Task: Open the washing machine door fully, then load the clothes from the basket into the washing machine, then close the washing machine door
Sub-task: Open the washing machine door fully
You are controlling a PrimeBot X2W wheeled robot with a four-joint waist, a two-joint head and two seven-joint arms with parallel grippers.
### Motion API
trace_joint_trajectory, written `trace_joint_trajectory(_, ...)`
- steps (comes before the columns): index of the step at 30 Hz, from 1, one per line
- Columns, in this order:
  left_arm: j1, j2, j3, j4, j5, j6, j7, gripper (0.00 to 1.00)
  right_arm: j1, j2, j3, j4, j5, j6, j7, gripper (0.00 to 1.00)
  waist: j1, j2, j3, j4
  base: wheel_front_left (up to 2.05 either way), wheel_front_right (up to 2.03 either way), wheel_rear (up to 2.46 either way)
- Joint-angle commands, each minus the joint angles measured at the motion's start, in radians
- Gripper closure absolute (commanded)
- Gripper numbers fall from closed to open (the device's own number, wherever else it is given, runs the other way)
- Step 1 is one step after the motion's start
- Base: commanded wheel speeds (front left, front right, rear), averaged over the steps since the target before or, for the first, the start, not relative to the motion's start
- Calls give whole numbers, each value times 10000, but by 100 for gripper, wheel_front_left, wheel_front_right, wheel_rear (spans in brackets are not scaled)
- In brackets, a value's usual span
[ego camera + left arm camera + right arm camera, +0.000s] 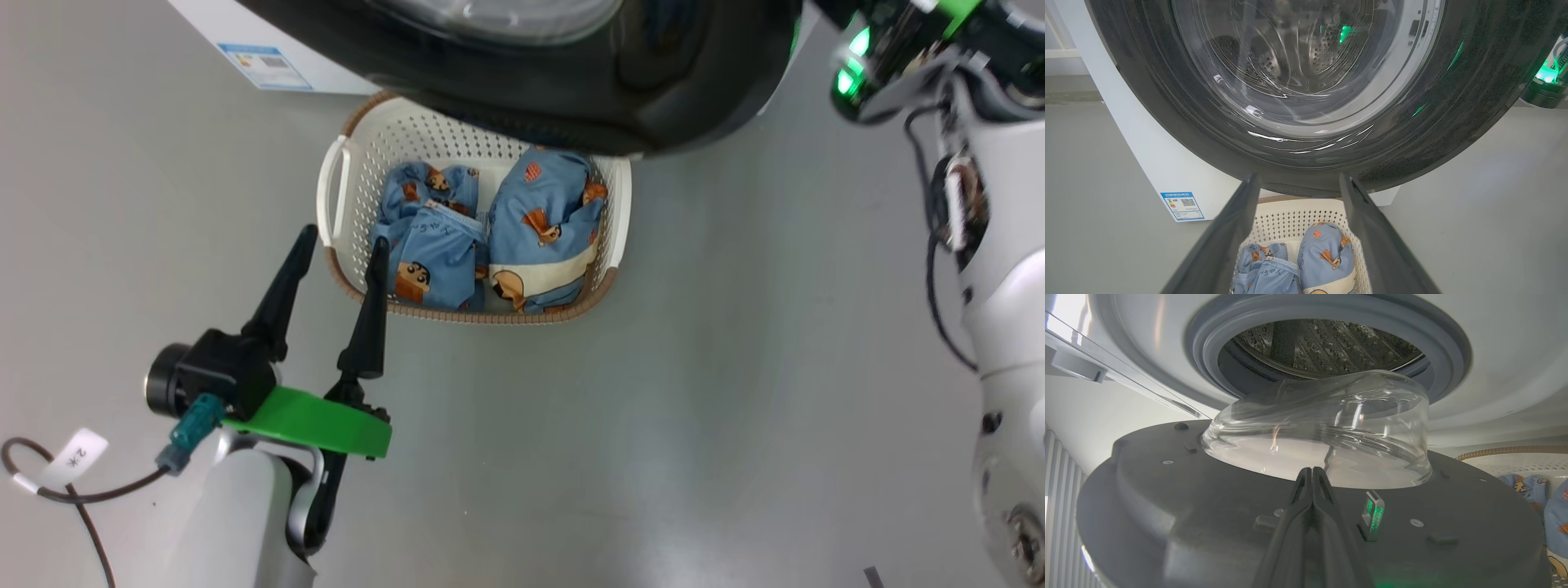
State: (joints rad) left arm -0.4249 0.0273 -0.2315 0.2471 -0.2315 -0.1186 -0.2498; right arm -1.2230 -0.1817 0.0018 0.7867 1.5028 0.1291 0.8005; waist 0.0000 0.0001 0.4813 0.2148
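The washing machine door (571, 98), with its black rim and glass bowl, stands swung out over the far end of the basket (622, 214). Two bundles of clothes (543, 229) lie side by side in the basket. My left gripper (343, 243) is open and holds nothing, its right finger over the basket's near left corner. In the left wrist view the left gripper (1299, 179) frames the basket (1298, 214) and clothes (1327, 257) below the door (1147, 102). My right gripper (1312, 470) is shut with nothing in it, over the door's grey inner face (1167, 498), its tip at the glass bowl (1323, 433). The washing machine's steel drum (1323, 347) is behind.
The washing machine's white body (1159, 163), with a blue label (1182, 205), stands on grey floor (653, 457). My right arm (1004, 261) fills the right edge of the head view, a green light (853, 61) on its wrist. A cable (49, 490) trails at the lower left.
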Motion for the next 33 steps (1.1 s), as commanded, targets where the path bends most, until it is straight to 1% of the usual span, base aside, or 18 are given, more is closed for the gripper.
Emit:
trace_joint_trajectory(1, 211, 229, 317, -153, 80, 42, -120, 0, 451, 402, 198, -580, 117, 16, 169, 100, 0, -1, -224, -23, 0, 0, 0)
trace_joint_trajectory(3, 249, 229, 321, -132, 85, 41, -120, 0, 673, 438, 238, -750, 99, 16, 217, 100, 0, -1, -302, -26, 0, 0, 0)
trace_joint_trajectory(11, 635, 229, 310, 25, 140, 48, -120, 0, 2411, 780, 510, -1948, -13, 16, 419, 100, 0, -1, -977, -26, 0, 0, 0)
trace_joint_trajectory(18, 956, 229, 319, 179, 207, 41, -120, 0, 3559, 1065, 951, -2593, -273, 16, 506, 100, 0, -1, -1560, 32, 0, 0, 0)
trace_joint_trajectory(27, 1255, 229, 188, 320, 210, 35, -120, 0, 4402, 1278, 1471, -2620, -196, 16, 418, 100, 0, -1, -2233, 156, 0, 0, 0)
trace_joint_trajectory(33, 1401, 229, 35, 400, 219, 37, -120, 0, 4744, 1309, 2168, -2510, 207, 16, 286, 100, 0, -1, -2533, 232, 0, 0, 0)
